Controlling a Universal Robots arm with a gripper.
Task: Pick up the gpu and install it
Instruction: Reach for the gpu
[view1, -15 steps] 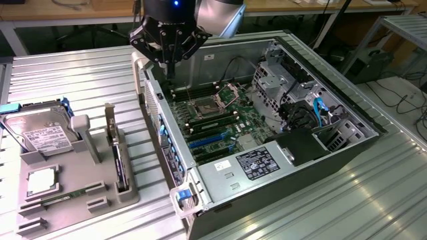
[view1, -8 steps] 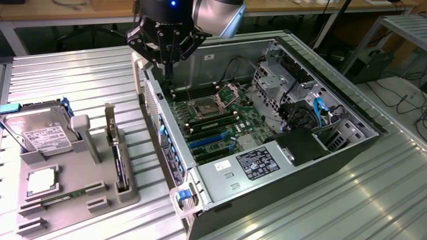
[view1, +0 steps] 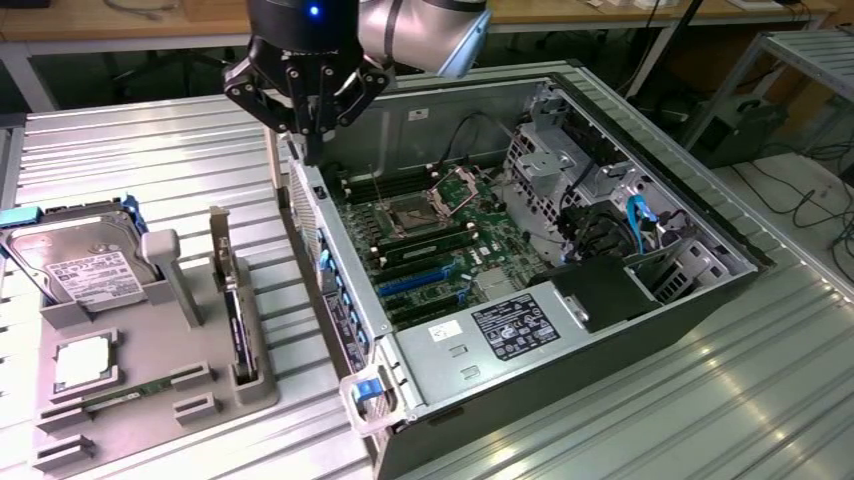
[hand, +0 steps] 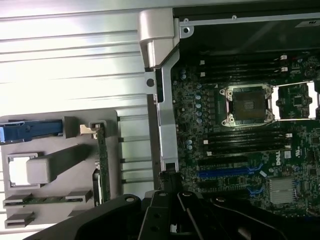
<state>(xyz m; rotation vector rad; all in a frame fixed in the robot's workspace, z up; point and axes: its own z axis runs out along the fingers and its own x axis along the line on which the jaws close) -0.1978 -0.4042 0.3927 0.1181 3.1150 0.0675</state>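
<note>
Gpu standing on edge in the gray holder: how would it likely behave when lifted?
The gpu looks thin and flat, so probably stiff and light. Standing on edge in the holder, it could tip if nudged sideways. Its bracket end may weigh more, tilting it.

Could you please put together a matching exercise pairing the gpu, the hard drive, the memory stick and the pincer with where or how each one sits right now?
Things:
1. gpu
2. hard drive
3. memory stick
4. pincer

States:
A. lying flat in the gray tray, green
B. above the edge of the computer case nearest the tray
C. standing on edge in a tray slot
D. in the tray, white label showing

Pairs: 1-C; 2-D; 3-A; 4-B.
</note>
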